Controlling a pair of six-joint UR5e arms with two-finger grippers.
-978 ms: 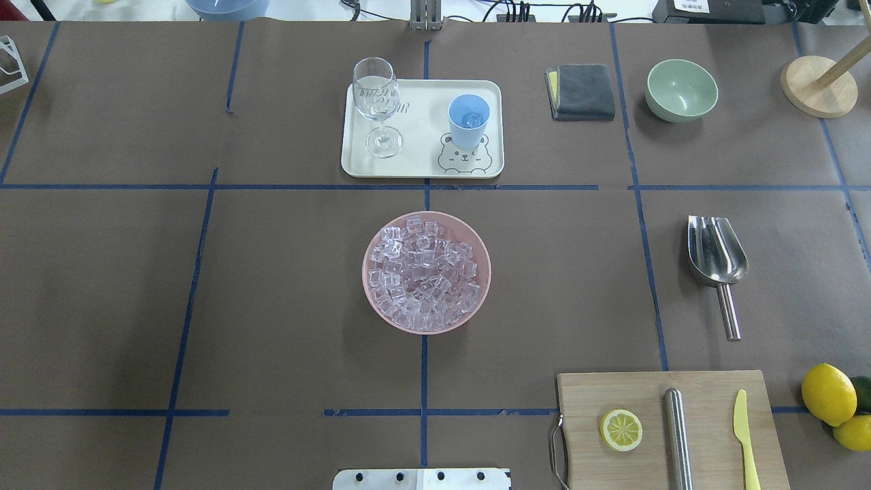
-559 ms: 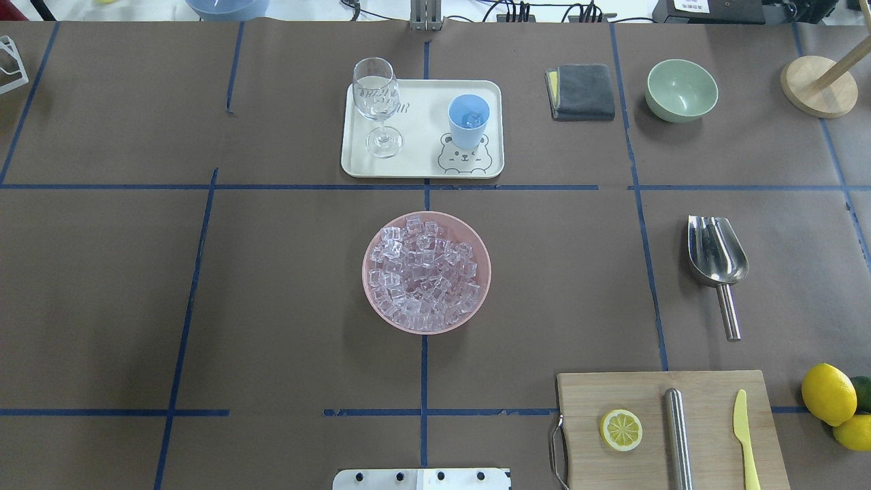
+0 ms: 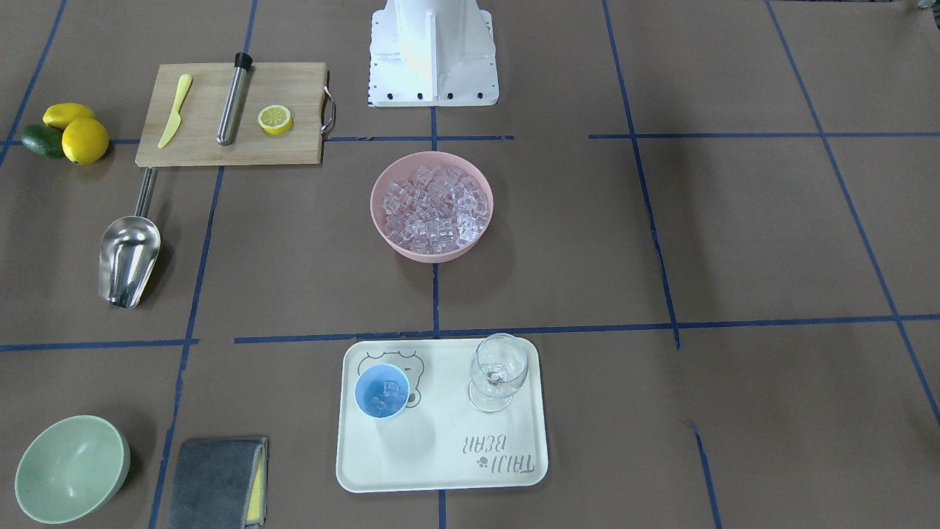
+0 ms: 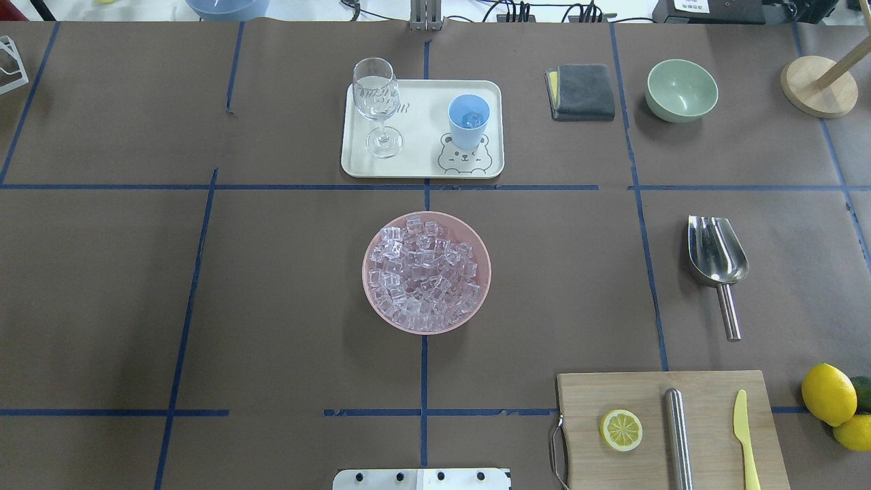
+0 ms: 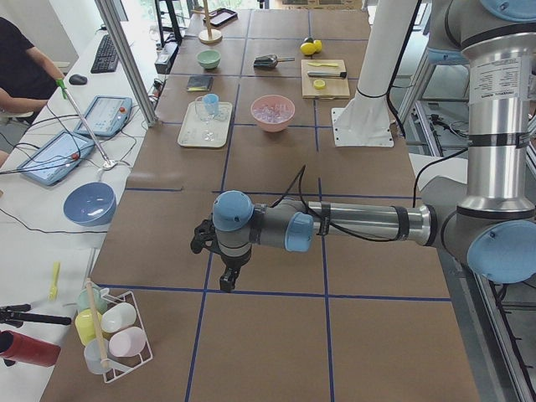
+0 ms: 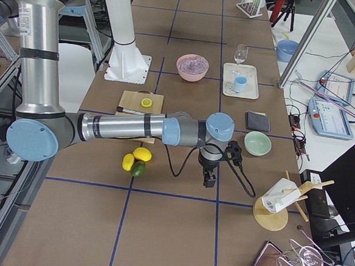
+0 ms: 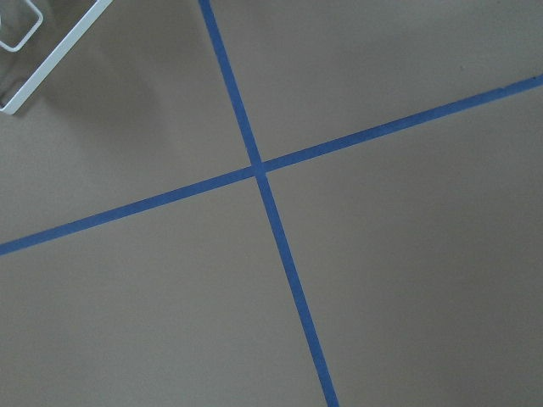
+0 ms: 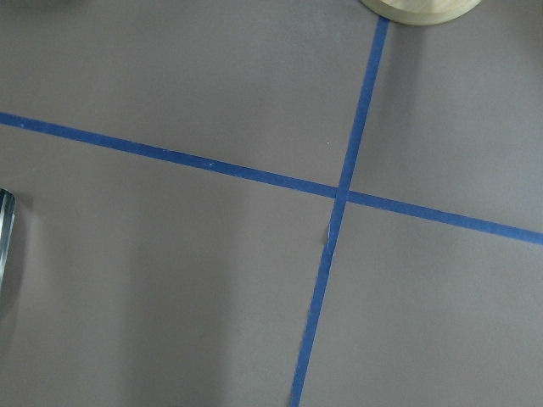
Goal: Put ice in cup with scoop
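The ice [image 4: 423, 273] fills a pink bowl [image 4: 478, 245] at the table's middle, and it also shows in the front view [image 3: 435, 206]. The light-blue cup [image 4: 469, 121] stands on a cream tray [image 4: 422, 167] beyond the bowl, with a few cubes inside [image 3: 382, 391]. The steel scoop [image 4: 716, 262] lies empty on the table to the right, handle toward the robot. My left gripper [image 5: 228, 280] hangs over bare table far to the left. My right gripper [image 6: 210, 181] hangs far to the right. I cannot tell whether either is open or shut.
A stemmed glass [image 4: 376, 102] shares the tray. A grey cloth [image 4: 582, 91], a pale green bowl [image 4: 681, 89] and a wooden stand [image 4: 818, 85] sit at the back right. A cutting board [image 4: 653, 463] with lemon slice, steel cylinder and yellow knife lies near right, beside lemons [image 4: 829, 395].
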